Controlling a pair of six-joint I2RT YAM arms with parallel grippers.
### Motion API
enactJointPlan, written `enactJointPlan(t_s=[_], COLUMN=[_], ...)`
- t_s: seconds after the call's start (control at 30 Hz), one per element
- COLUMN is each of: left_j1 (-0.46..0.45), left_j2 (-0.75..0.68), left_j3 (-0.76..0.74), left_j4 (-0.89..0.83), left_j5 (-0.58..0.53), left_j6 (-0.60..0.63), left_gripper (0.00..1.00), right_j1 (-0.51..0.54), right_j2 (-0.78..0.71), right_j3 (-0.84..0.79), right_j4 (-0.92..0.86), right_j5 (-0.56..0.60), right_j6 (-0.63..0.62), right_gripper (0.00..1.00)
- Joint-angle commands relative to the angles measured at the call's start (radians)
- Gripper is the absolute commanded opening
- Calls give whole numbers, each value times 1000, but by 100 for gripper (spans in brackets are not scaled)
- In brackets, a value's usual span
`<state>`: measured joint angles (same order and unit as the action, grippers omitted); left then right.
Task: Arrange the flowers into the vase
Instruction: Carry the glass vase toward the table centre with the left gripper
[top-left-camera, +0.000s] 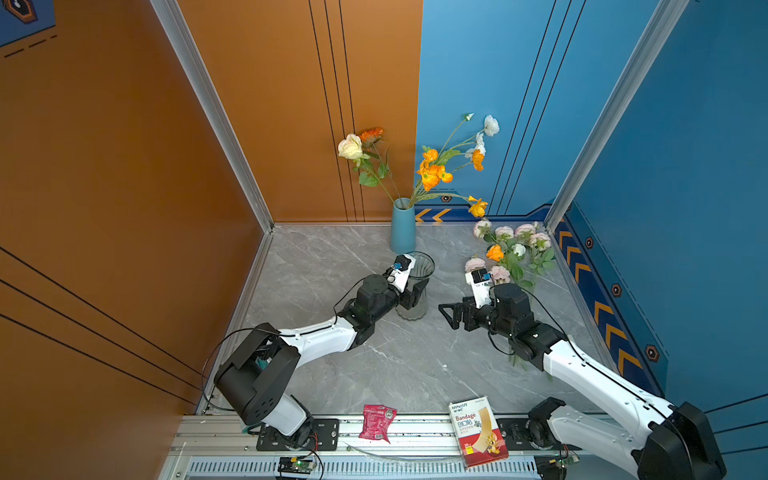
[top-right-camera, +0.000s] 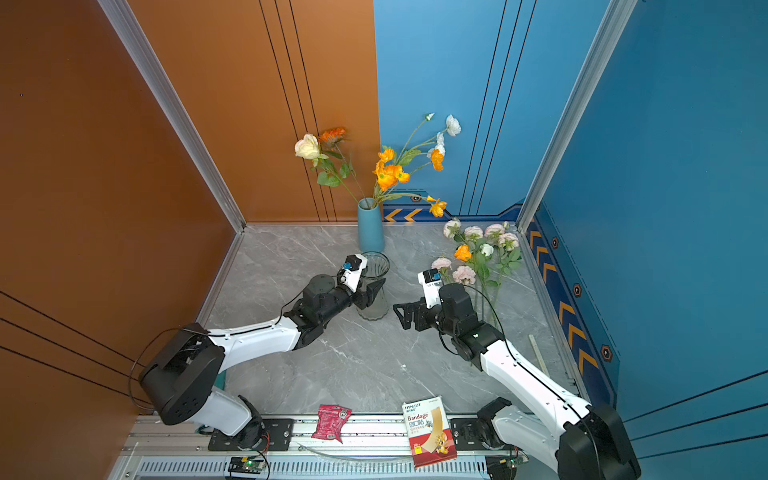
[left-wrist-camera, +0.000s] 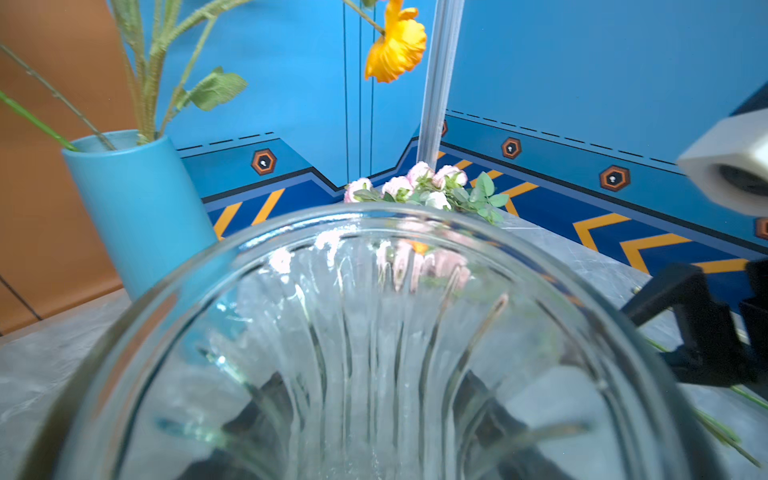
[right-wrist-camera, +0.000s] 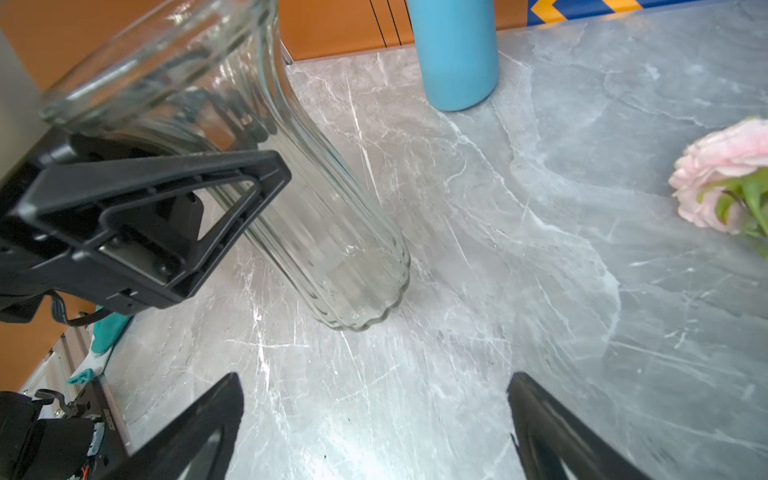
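**Bench state: glass vase gripped, loose flowers at the far right**

Surface: a grey marble tabletop is enclosed by an orange wall on the left and a blue wall on the right, the latter trimmed with chevrons along its base. On the front rail a red packet and a bandage box are seen.

A blue vase is stood at the back wall. The arranged flowers, orange poppies with a cream rose and white blooms, are seated in it. The loose flowers, pink peonies with one orange poppy, are laid flat on the tabletop in the far right corner, well apart from both vases.

Left gripper: clamped about the waist of a clear ribbed glass vase, one finger on each side. The glass vase is empty, and its base appears to be lifted clear of the tabletop. Its tilt cannot be judged.

Right gripper: spread wide, nothing held. It is aimed at the glass vase and kept just beside it, apart from the glass.
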<state>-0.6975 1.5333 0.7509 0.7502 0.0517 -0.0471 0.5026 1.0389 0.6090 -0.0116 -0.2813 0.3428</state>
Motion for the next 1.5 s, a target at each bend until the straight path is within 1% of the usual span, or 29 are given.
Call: enactJointPlan(t_s=[0.0,0.27,0.57,0.73,0.83,0.9,1.0,1.07,1.17,1.23,1.3,1.33,1.47], left_j1=[-13,-53,-74,-84,-91,-93,-96,-97,-97,-97,-97,-97,-96], left_j2=[-41,-3,21,42,43,40,39,41,44,46,45,45,39], left_j3=[9,-34,-60,-87,-106,-115,-128,-136,-149,-155,-159,-162,-169], left_j4=[242,296,314,357,368,368,368,368,368,368,368,368,368], left_j5=[-28,-28,-14,-1,-2,-1,-2,-8,-26,-27,-26,-26,-19], left_j6=[5,-5,4,-3,-3,-6,-10,-17,-28,-31,-30,-28,-29], left_gripper=[21,22,22,23,24,27,33,42,61,72,95,98,98], right_j1=[-7,-7,-7,-8,-7,-7,-7,-7,-6,-6,-5,-4,-4], right_j2=[-10,-1,15,25,24,24,30,39,51,56,60,61,64], right_j3=[-17,-9,-5,0,-2,-1,1,6,12,15,17,16,15], right_j4=[-37,-41,-42,-49,-53,-53,-50,-46,-42,-41,-37,-37,-35], right_j5=[30,29,26,25,26,27,27,22,18,17,17,17,16], right_j6=[19,20,19,16,15,15,15,15,18,18,18,18,18], right_gripper=[100,100,100,100,100,100,100,100,100,100,100,100,100])
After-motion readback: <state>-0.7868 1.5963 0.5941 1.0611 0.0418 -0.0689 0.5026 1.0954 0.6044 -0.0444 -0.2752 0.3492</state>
